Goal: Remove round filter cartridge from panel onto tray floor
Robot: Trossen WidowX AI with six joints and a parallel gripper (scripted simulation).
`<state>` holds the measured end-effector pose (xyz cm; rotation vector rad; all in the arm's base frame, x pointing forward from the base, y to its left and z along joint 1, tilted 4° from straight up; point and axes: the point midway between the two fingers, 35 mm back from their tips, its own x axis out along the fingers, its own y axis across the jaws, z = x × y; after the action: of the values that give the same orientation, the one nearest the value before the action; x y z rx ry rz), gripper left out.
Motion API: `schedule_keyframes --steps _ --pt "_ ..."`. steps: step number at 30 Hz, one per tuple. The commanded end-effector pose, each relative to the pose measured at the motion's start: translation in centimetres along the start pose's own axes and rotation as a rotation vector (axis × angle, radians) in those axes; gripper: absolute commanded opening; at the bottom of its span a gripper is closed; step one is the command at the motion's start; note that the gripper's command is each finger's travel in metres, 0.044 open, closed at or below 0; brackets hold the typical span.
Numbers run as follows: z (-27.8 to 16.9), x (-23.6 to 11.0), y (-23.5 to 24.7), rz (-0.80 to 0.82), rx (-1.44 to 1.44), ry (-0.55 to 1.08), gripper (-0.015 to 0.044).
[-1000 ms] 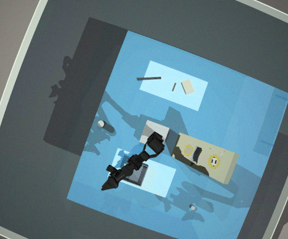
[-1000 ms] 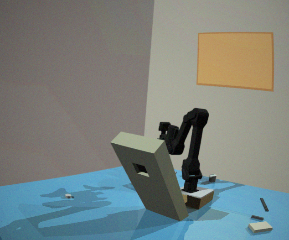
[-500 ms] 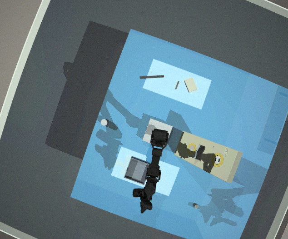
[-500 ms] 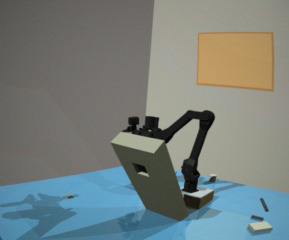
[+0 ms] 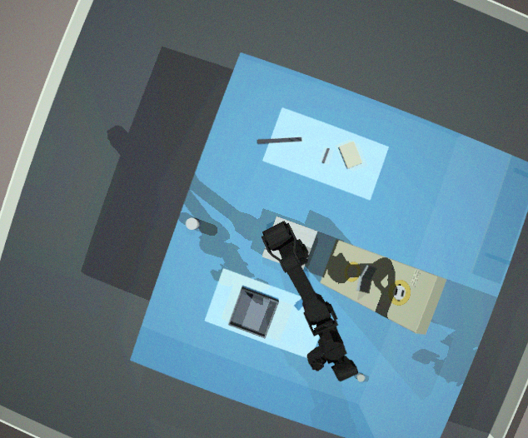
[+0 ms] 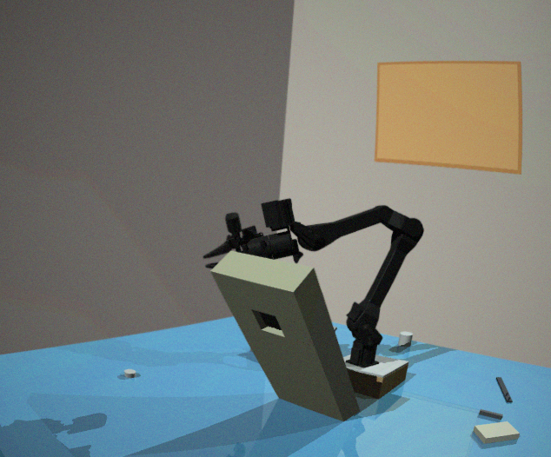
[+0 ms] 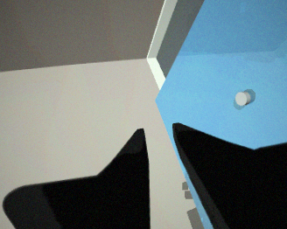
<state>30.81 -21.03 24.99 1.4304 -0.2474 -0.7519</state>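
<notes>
I log: black pincer narrowed, holding nothing, high over the blue counter; white round filter cartridge seated in the tan slanted service panel; step: approach; next: fingertips into its slots.
</notes>
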Motion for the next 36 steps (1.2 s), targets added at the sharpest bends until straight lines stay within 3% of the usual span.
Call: schedule_keyframes --steps 1,9,15,36 --pt "-7.0 -3.0 1.0 -0.047 -0.081 0.211 0.0088" --pt "-16.6 -12.0 0.4 -0.144 -0.270 0.580 0.0088" --pt "-19.7 -19.4 -1.0 -0.199 -0.427 0.810 0.0088" --pt "-20.4 -19.0 -1.3 -0.200 -0.432 0.817 0.0088"
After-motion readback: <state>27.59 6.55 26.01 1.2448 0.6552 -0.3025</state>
